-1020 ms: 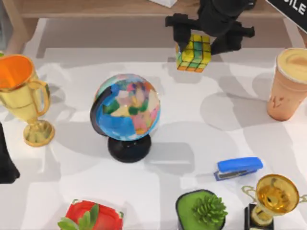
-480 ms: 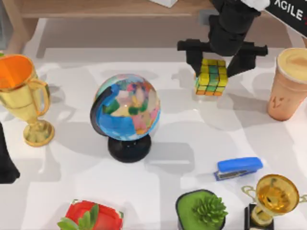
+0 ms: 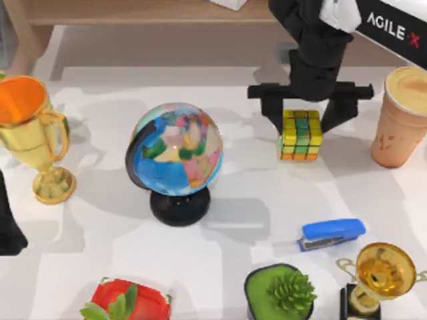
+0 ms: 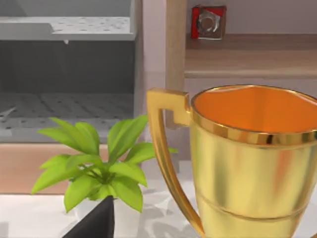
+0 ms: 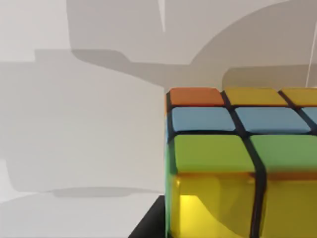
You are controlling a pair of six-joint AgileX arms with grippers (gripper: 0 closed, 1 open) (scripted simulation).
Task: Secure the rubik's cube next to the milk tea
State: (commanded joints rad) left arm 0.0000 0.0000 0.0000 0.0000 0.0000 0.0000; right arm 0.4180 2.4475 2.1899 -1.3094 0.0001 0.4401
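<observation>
1. The rubik's cube (image 3: 301, 135) was seen in the top view toward the table's far right part, between the globe (image 3: 177, 149) and the milk tea (image 3: 402, 117), nearer the milk tea yet apart from it.
2. The right gripper (image 3: 302, 115) was clamped on the rubik's cube — its two black fingers (image 3: 272, 110) were pressed against the cube's left and right faces, with the arm reaching in from the table's far edge above it.
3. Whether the cube was resting on the white table (image 3: 253, 187) or held just above it could not be told from the top view.
4. In the right wrist view, the cube (image 5: 237, 158) was shown close up, with orange, blue, green and yellow squares divided by black lines, over the pale tabletop.
5. The milk tea was stood upright at the table's right edge — well apart from the blue stapler (image 3: 331, 233) lying nearer the front.
6. The left arm was parked at the table's left edge, beside a gold trophy cup (image 3: 33, 133); whether its fingers were open or closed could not be told.
7. In the left wrist view, the trophy cup (image 4: 247, 163) was seen near a leafy green plant (image 4: 99, 168).
</observation>
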